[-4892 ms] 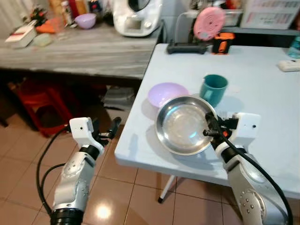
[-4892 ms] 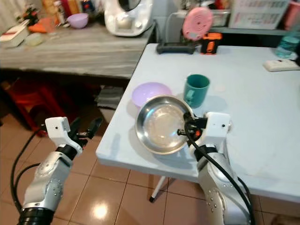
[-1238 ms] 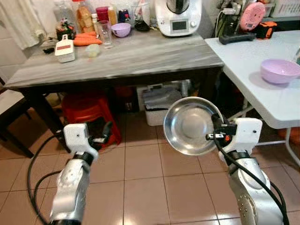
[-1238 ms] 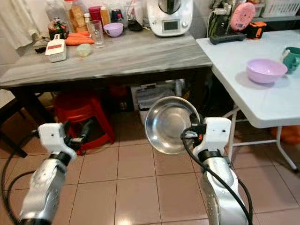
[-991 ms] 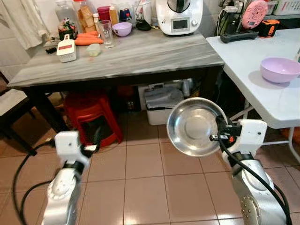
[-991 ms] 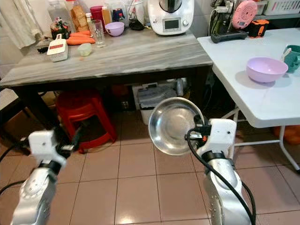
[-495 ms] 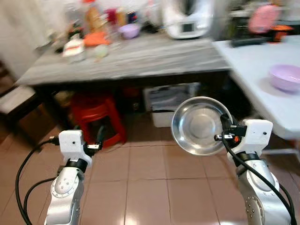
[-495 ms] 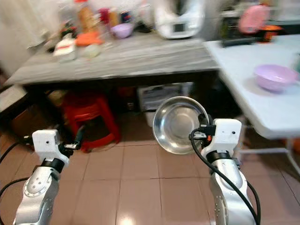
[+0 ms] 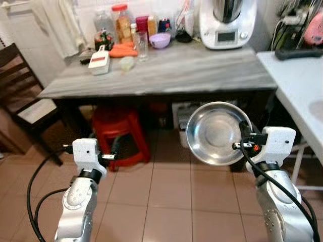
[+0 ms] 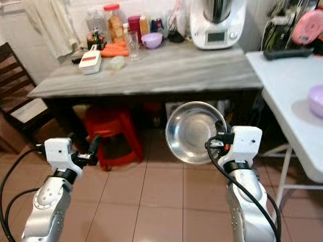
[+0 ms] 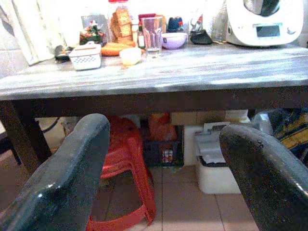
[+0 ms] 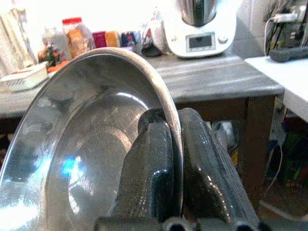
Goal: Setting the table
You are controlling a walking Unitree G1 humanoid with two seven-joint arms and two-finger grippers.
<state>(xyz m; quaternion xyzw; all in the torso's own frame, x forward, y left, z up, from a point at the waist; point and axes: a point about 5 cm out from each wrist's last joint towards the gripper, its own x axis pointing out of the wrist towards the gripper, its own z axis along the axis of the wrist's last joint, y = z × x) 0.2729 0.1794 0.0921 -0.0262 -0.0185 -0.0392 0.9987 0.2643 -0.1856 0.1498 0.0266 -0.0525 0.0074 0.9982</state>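
Note:
My right gripper (image 9: 243, 135) is shut on the rim of a steel bowl (image 9: 216, 132), held tilted in the air above the tiled floor in front of the grey wooden table (image 9: 202, 68). In the right wrist view the fingers (image 12: 156, 163) pinch the steel bowl's (image 12: 82, 159) edge. My left gripper (image 9: 114, 149) is open and holds nothing, low on the left near a red stool (image 9: 117, 128). In the left wrist view its two fingers (image 11: 62, 173) stand wide apart, facing the grey table (image 11: 159, 72).
On the grey table stand a white kitchen machine (image 9: 226, 22), a small purple bowl (image 9: 160, 40), a glass (image 9: 140, 44), jars, carrots and a white grater (image 9: 100, 59). A white table's edge (image 9: 298, 85) is at right, a dark chair (image 9: 20, 96) at left. A storage box (image 11: 216, 163) sits under the table.
The camera has swung left and steadied: the grey table now fills the view and the white table has slid to the right edge. The right gripper keeps the bowl.

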